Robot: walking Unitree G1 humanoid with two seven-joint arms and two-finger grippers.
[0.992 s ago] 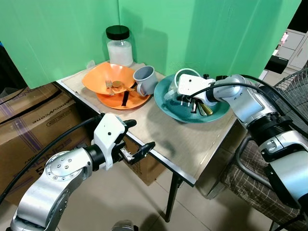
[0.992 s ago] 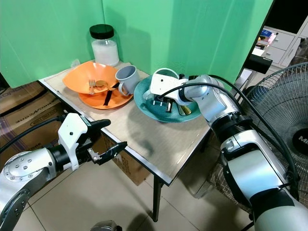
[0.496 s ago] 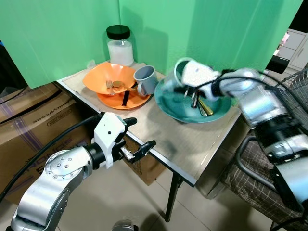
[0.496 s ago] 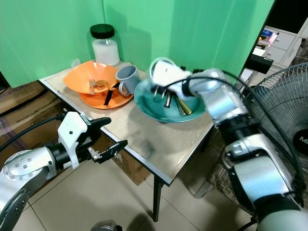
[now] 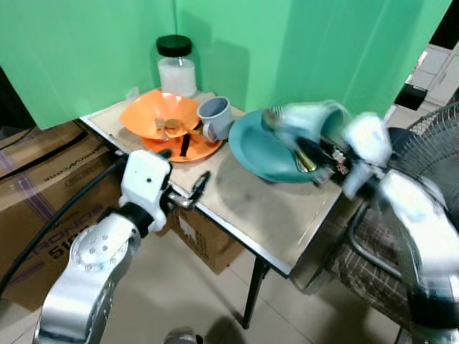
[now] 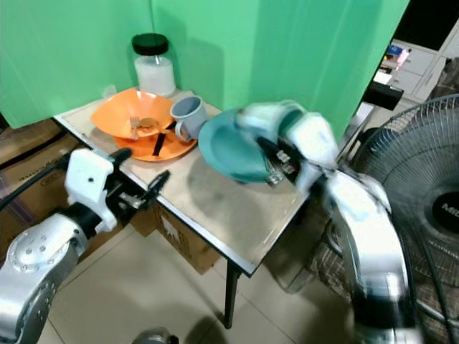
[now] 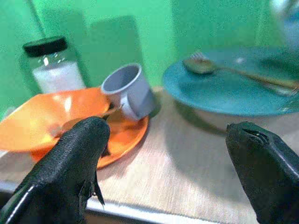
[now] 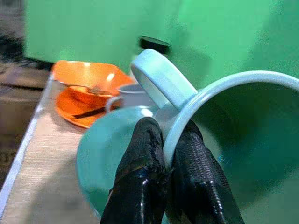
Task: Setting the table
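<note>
Moved: right claw [image 8: 163,179] has lifted the pale green mug [image 8: 219,140] off the teal plate [image 5: 269,147], clenched on its rim.
Left claw [image 7: 168,163]: released, now raised at the desk [image 5: 265,208] edge.
Desk: orange bowl [image 5: 154,115], grey cup [image 5: 215,118], jar [image 5: 176,64].
Room: green backdrop [image 5: 86,43], fan [image 6: 423,179].

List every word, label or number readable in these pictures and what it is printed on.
Cardboard box beside the table: black print, too blurred to read.
Box under the table: a small dark mark, unreadable.
Fan hub: a pale mark, cut off, unreadable.
Nothing else carries text.
</note>
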